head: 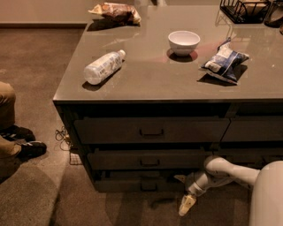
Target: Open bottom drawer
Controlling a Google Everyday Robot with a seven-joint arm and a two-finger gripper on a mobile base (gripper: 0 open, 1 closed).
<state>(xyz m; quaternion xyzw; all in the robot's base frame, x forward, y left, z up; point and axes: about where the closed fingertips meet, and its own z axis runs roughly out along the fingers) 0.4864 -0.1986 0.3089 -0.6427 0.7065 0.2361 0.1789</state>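
The grey-topped bench [177,84] fills most of the view, standing on brown carpet [40,194]. Under its front edge, from the front-left corner inward, sits a stack of three wide dark drawers: the top drawer [110,130], the middle drawer [115,160] and, lowest and slimmest, the bottom drawer [119,184] just above the floor. It looks closed, and its small bar handle [149,186] is at the centre of its front. A second drawer stack [254,130] runs on toward the front-right corner.

The robot's white body [267,196] stands off the front-right corner, and its pale arm [227,170] reaches left, low along the front edge. Beyond the left edge, a person's tan trouser leg [6,103] and dark shoe [27,148] show.

On the top: a black wire basket [241,9] at the back-right corner, a brown snack bag [116,12] at the back-left corner, and a blue-and-white chip bag [224,62] toward the right edge. A clear plastic bottle [102,67] lies on its side near the left edge, and a white bowl [183,42] sits upright mid-bench.

The gripper [187,203] hangs close to the floor just off the bottom drawer's right end — well clear of the handle, touching nothing I can make out. It is spread wide open.
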